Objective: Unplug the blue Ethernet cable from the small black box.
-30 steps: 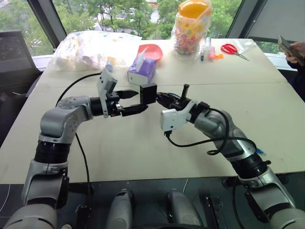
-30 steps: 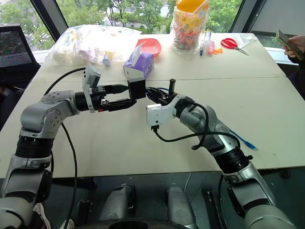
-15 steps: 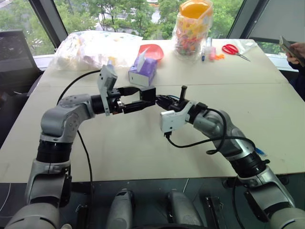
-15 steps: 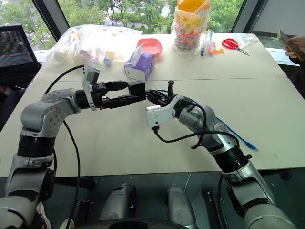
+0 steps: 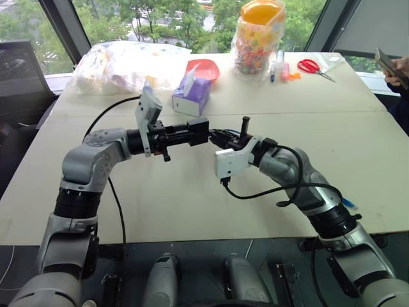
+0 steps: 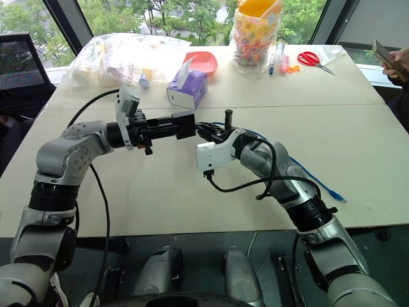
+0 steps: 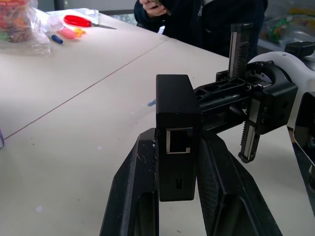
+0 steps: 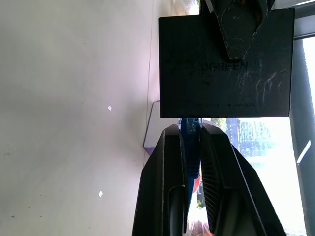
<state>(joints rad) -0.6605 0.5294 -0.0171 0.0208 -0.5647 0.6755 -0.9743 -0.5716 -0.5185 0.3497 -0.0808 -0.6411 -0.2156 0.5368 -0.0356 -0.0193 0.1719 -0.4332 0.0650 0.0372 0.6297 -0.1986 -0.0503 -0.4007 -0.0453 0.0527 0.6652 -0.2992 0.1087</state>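
Left pincer (image 7: 174, 196) is clamped on the small black box (image 7: 177, 142), one finger (image 7: 135, 196) on each flat side, holding it up off the worktop (image 5: 192, 204) between my two arms. I can see one open port on the box face in my left wrist view. Right pincer (image 8: 189, 147) is pressed tight on the blue Ethernet cable (image 8: 189, 142) right where it meets the box; from that wrist camera the blue runs straight into the box edge, so it looks plugged in, though the plug itself is hidden between the fingers.

Counting up: two pincers, one black box, one blue cable. I pick up that cable again trailing along the worktop beside my right arm (image 6: 319, 182), out to the near edge; the stretch in between is covered by the arm.

Further back on the worktop: one purple tissue box (image 5: 192, 94), one red bowl (image 5: 203, 68) partly behind it, one clear bag (image 5: 121, 64) of stuff I can't make out, one jar of coloured bits (image 5: 257, 39), one pair of red scissors (image 5: 312, 66), and a few markers (image 5: 278, 66) too small to count. A person's hand with a phone (image 5: 391, 65) is cut off at the frame edge.
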